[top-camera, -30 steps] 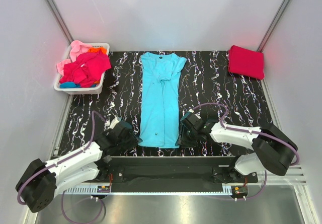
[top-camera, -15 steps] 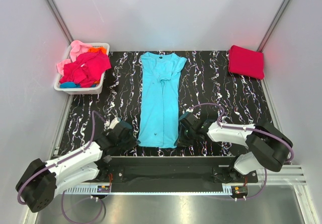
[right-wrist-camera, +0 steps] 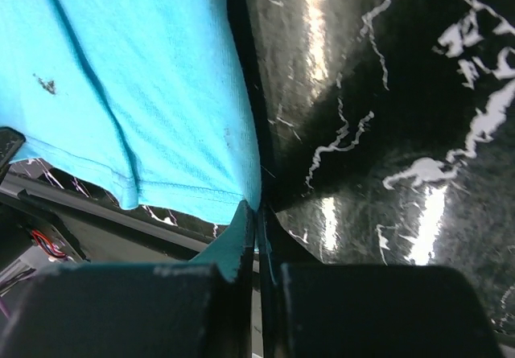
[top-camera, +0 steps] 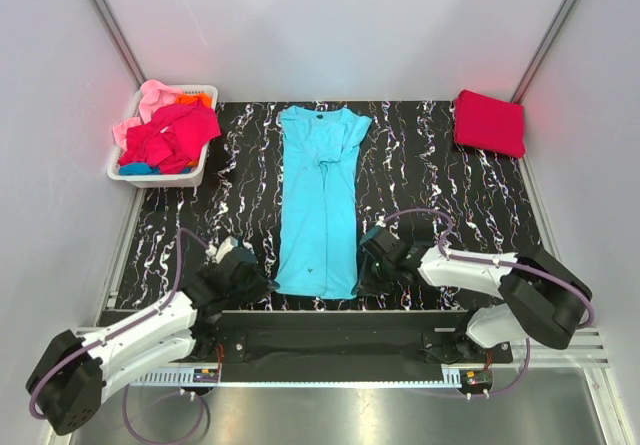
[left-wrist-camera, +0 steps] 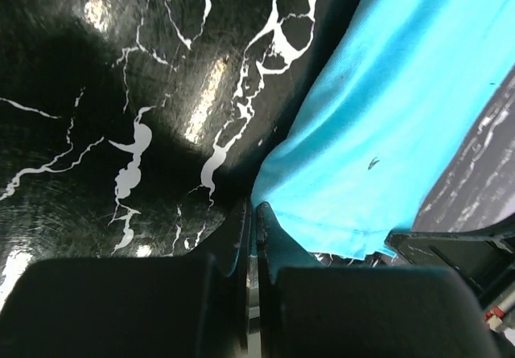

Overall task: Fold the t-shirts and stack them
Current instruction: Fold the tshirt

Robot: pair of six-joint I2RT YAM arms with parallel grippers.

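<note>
A turquoise t-shirt (top-camera: 318, 200) lies lengthwise down the middle of the table, its sides folded in, collar at the far end. My left gripper (top-camera: 268, 283) is shut on its near left hem corner (left-wrist-camera: 278, 213); in the left wrist view the jaws (left-wrist-camera: 254, 213) pinch the cloth edge. Across from it, my right gripper (top-camera: 358, 283) is shut on the near right hem corner (right-wrist-camera: 241, 193), the jaws (right-wrist-camera: 259, 213) closed with fabric between them. A folded crimson t-shirt (top-camera: 490, 122) rests at the far right corner.
A white slotted basket (top-camera: 195, 173) at the far left holds crumpled pink, magenta, orange and blue shirts (top-camera: 170, 133). The black marbled table (top-camera: 430, 180) ends at a metal rail near the arm bases. Grey walls enclose three sides.
Both grippers have closed on the turquoise shirt's near hem corners. The hem has shifted slightly toward the near edge, and the left arm has drawn back a little.
</note>
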